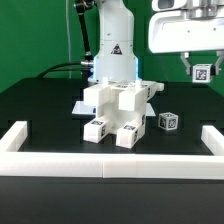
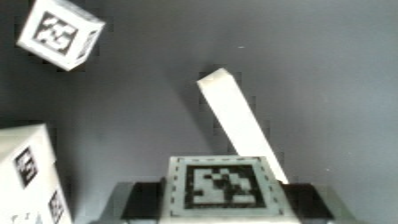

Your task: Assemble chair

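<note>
My gripper [image 1: 202, 66] hangs high at the exterior view's right, shut on a small white chair piece [image 1: 203, 72] with a marker tag. In the wrist view this piece [image 2: 228, 186] sits between the dark finger pads [image 2: 146, 200], tag facing the camera. A thin white bar [image 2: 237, 115] runs out from behind it; I cannot tell whether it belongs to the piece. The other white chair parts [image 1: 118, 106] stand clustered at the table's middle, one edge showing in the wrist view [image 2: 25, 170]. A small tagged cube [image 1: 167, 121] [image 2: 63, 35] lies apart, to the cluster's right.
A low white border rail [image 1: 100, 163] runs along the table's front, with raised ends at both sides [image 1: 14, 137]. The arm's base [image 1: 112, 55] stands behind the cluster. The table top is black, the backdrop green.
</note>
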